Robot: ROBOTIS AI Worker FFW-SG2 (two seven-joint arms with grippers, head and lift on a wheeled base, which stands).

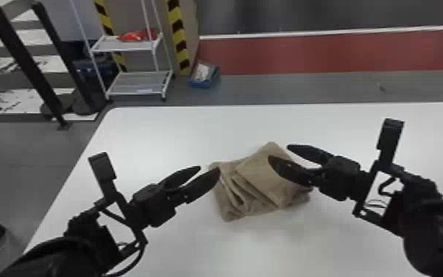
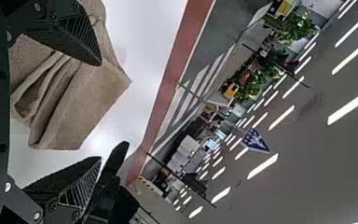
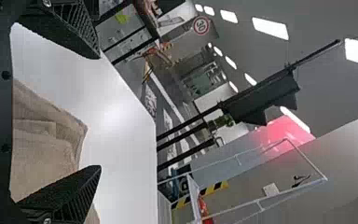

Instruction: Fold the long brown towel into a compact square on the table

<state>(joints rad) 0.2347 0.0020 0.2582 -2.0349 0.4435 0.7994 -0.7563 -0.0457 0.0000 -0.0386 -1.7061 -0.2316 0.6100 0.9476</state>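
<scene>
Forming angular layers, the woven towel (image 1: 263,176) covers smooth table (image 1: 180,132).

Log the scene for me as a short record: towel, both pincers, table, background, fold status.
towel: brown, in a layered bundle, top flap askew, fold edges showing on its left
left pincer: open, at the towel's left edge
right pincer: open, above the towel's right part
contact: cannot tell
table: white, under the towel
background: white rack and blue box beyond the table
fold status: compact, but not a neat square
</scene>
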